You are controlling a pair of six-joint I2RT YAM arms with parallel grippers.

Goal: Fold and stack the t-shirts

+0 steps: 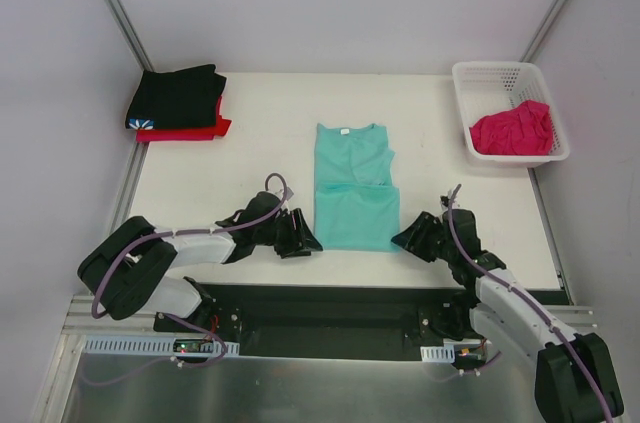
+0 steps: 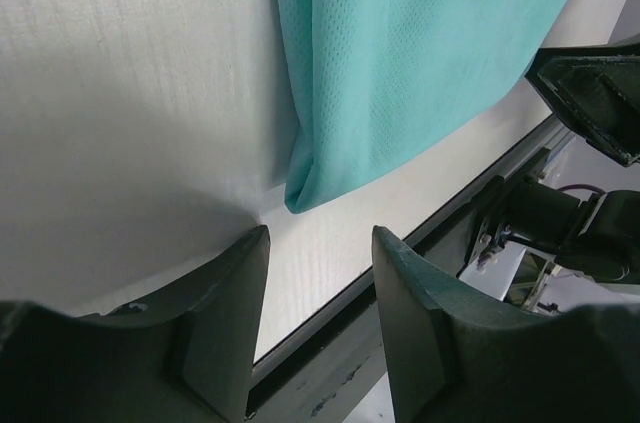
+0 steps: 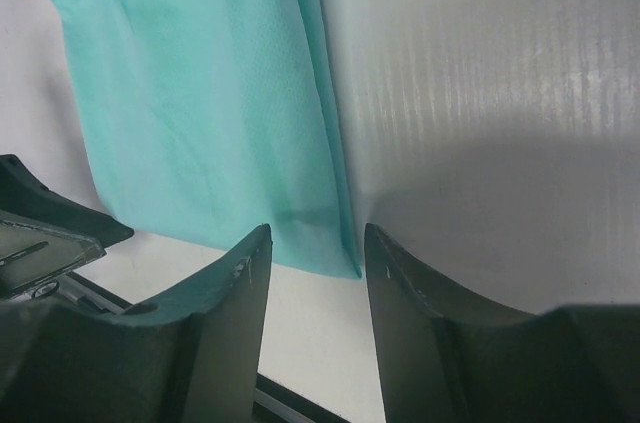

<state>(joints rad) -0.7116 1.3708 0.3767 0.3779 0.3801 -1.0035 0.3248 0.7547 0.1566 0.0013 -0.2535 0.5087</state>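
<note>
The teal-green t-shirt (image 1: pixel 355 188) lies flat in the middle of the table, sleeves folded in, neck at the far end. My left gripper (image 1: pixel 308 235) is open and empty just left of its near left corner (image 2: pixel 300 198). My right gripper (image 1: pixel 404 239) is open and empty just right of its near right corner (image 3: pixel 345 261). The black t-shirt (image 1: pixel 178 95) with a small blue-white mark lies folded on the folded red t-shirt (image 1: pixel 190 130) at the far left. The magenta-pink t-shirt (image 1: pixel 513 129) lies crumpled in the basket.
The white lattice basket (image 1: pixel 498 74) stands at the far right corner. The table's near edge and a dark rail (image 2: pixel 400 273) run close behind both grippers. Grey walls enclose the table on three sides.
</note>
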